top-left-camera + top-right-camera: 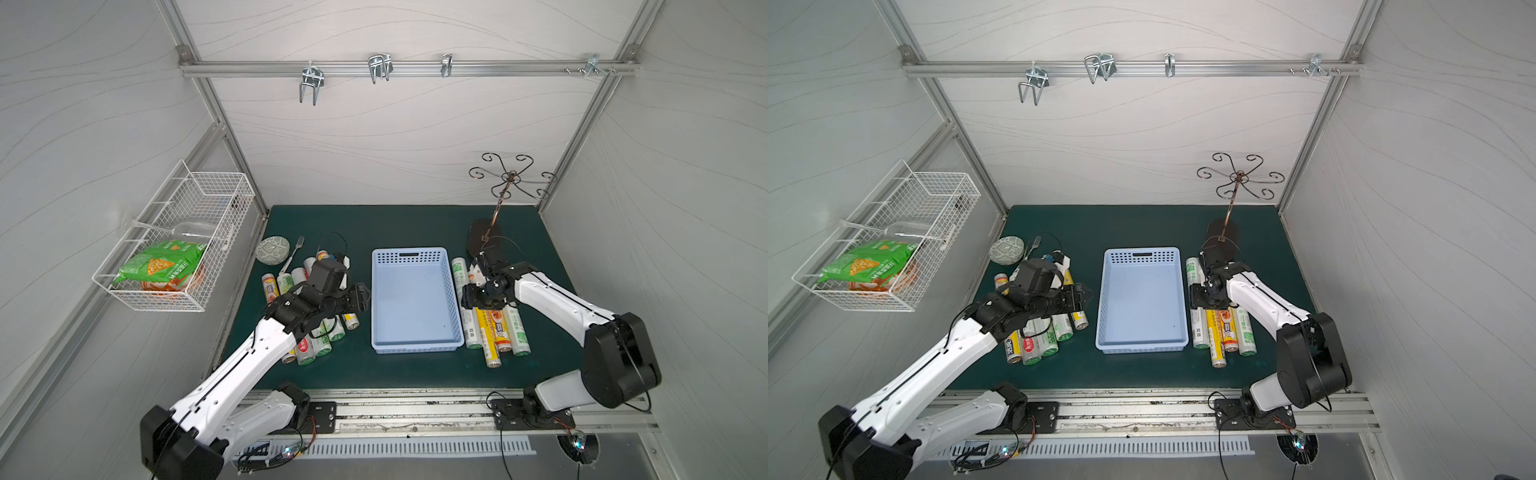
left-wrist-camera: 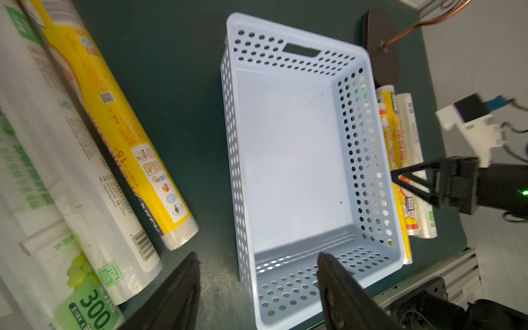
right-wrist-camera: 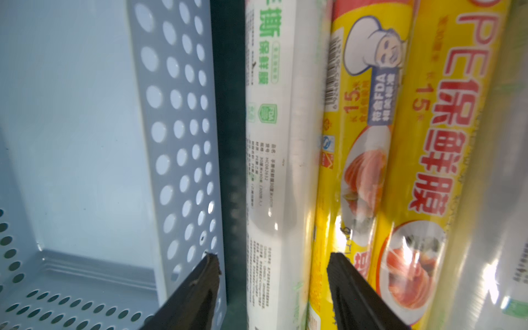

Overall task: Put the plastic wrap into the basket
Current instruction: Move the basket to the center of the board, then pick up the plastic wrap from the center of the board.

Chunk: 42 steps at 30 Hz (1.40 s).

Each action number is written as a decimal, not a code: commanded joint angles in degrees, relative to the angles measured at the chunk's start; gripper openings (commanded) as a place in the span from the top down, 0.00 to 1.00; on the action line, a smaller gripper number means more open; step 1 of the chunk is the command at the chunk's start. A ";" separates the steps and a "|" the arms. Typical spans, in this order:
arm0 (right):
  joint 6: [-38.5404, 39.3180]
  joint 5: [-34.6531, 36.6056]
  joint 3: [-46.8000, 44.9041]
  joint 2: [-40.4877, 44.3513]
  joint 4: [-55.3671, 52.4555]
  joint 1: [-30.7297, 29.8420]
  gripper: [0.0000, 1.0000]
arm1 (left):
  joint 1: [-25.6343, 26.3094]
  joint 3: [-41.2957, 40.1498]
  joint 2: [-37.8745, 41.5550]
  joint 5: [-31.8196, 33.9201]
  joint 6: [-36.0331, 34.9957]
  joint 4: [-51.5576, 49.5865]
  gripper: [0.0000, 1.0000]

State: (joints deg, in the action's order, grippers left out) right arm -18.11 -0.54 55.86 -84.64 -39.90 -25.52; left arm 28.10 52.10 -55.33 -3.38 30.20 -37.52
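The light-blue perforated plastic basket point(image 1: 417, 345) is bare-floored and open from above. Printed plastic-wrap rolls point(image 1: 306, 351) crowd the green mat point(image 1: 415, 226) at its 9 o'clock; more rolls point(image 1: 488, 332) lie just beside its 3 o'clock wall. A dark-based copper wire stand point(image 1: 484, 239) blocks 1 o'clock. The mat lies free at 12 and 6 o'clock.

The dark green mat point(image 1: 407, 228) is occupied centrally by a light-blue basket point(image 1: 415, 259), with plastic wrap rolls point(image 1: 488, 336) laid either side. A patterned dish point(image 1: 272, 249), a fork point(image 1: 294, 249) and a wire stand's base point(image 1: 484, 239) are placed farther back.
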 commanded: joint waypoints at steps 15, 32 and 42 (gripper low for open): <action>-2.53 3.70 0.68 -6.20 2.76 -3.70 0.35 | -4.37 0.85 8.49 0.32 -1.71 -2.66 0.13; -2.19 5.10 3.26 -12.40 3.14 -3.75 0.37 | -4.65 0.33 8.13 2.37 0.66 -4.26 0.05; -2.25 5.70 7.30 -13.60 -1.98 -3.71 0.56 | -4.81 1.38 12.41 5.47 0.17 -7.56 0.05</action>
State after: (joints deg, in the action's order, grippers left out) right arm -19.90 4.34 61.49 -98.98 -38.65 -28.91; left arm 23.62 51.59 -45.32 0.03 30.46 -45.15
